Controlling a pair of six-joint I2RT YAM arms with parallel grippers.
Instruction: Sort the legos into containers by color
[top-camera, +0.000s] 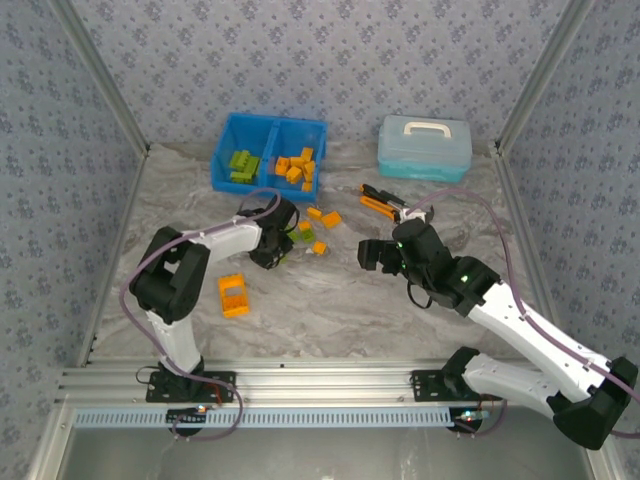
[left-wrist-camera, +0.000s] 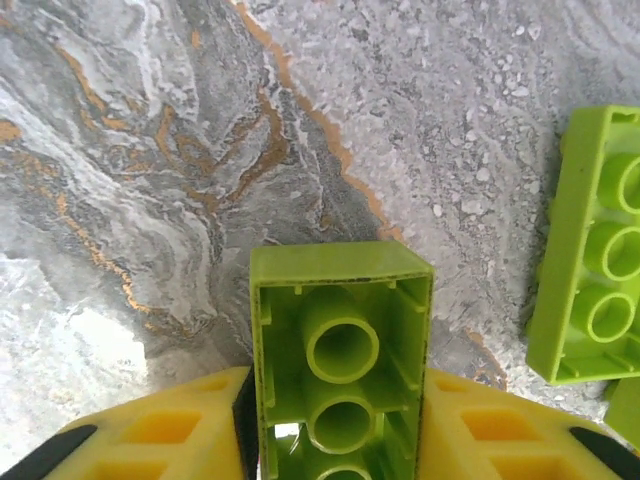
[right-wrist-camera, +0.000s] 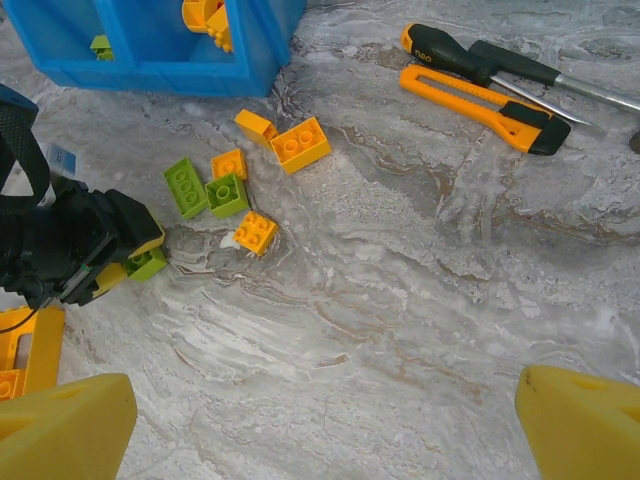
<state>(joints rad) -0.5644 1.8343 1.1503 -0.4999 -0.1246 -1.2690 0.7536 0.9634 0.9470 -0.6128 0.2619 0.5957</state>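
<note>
My left gripper (top-camera: 272, 252) is closing on a lime green lego (left-wrist-camera: 340, 350), hollow underside facing the camera, just above the marble table. My right wrist view shows that lego (right-wrist-camera: 148, 264) at the fingers. Another green lego (left-wrist-camera: 600, 250) lies just to the right. Loose orange legos (right-wrist-camera: 300, 143) and green legos (right-wrist-camera: 185, 187) sit in front of the blue bin (top-camera: 222, 150). Its left compartment holds green legos (top-camera: 243, 165) and its right holds orange ones (top-camera: 295, 165). A large orange block (top-camera: 233, 295) lies near the left arm. My right gripper (top-camera: 370, 253) hovers open over bare table (right-wrist-camera: 325, 410).
A pale blue lidded case (top-camera: 424, 147) stands at the back right. An orange-and-black screwdriver (right-wrist-camera: 480, 60) and utility knife (right-wrist-camera: 480, 105) lie on the table in front of the case. Patterned walls and metal rails enclose the table.
</note>
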